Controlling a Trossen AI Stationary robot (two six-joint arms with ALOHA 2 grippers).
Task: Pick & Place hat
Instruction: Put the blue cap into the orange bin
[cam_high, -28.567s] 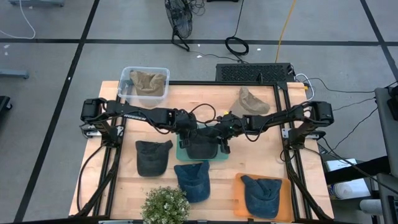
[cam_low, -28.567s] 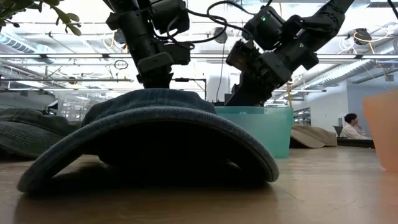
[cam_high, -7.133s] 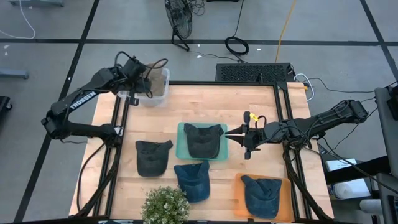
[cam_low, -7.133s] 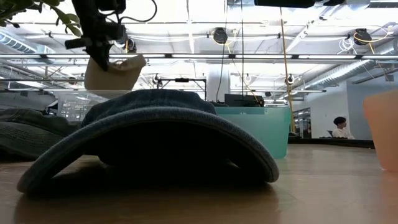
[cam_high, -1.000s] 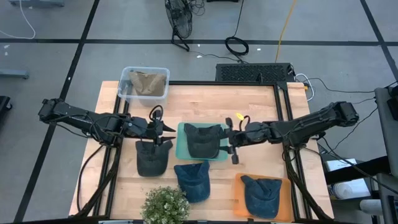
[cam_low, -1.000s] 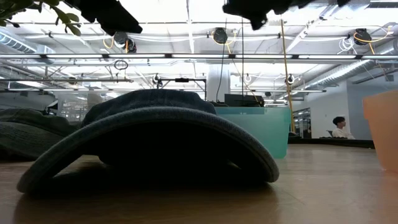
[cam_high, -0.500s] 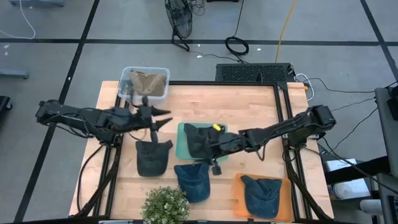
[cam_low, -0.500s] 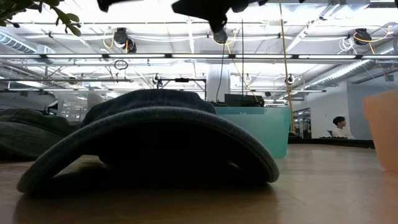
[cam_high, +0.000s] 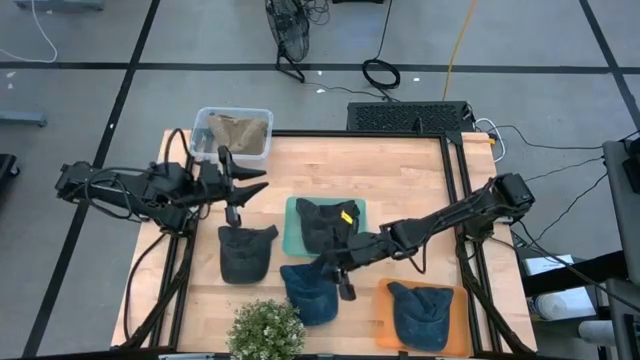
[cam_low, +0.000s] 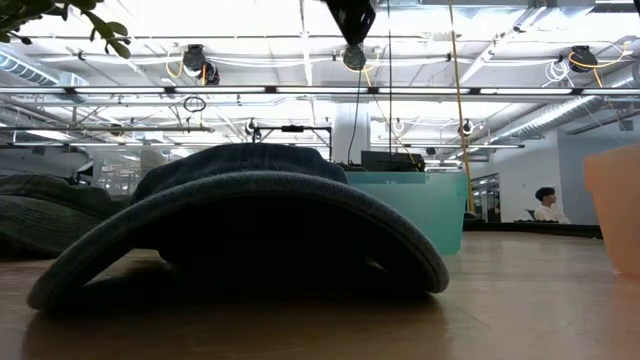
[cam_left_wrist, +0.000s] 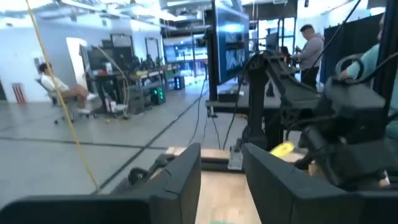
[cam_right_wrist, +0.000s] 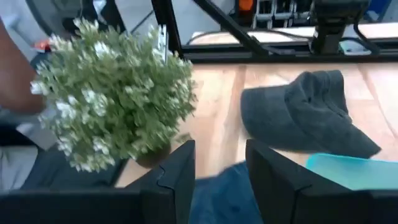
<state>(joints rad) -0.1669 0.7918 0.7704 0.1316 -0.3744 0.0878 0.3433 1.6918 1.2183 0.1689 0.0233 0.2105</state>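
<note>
Lying out: four dark caps (cam_high: 247, 252), one tan (cam_high: 238, 132); both grippers (cam_high: 338, 272) spread

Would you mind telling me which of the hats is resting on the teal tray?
The dark hat in the table's middle lies on the teal tray. The other hats sit elsewhere: two on bare wood, one on the orange mat, one in the clear bin.

the worktop (cam_high: 420, 180) is pale wood with a smooth, faintly shiny finish. the hats are matt cloth: a faded blue denim hat (cam_high: 310, 290) and a charcoal hat (cam_high: 245, 252). the clear bin (cam_high: 205, 128) looks like glossy plastic. the teal tray (cam_high: 292, 240) is matt. both arms are dark matt plastic.
</note>
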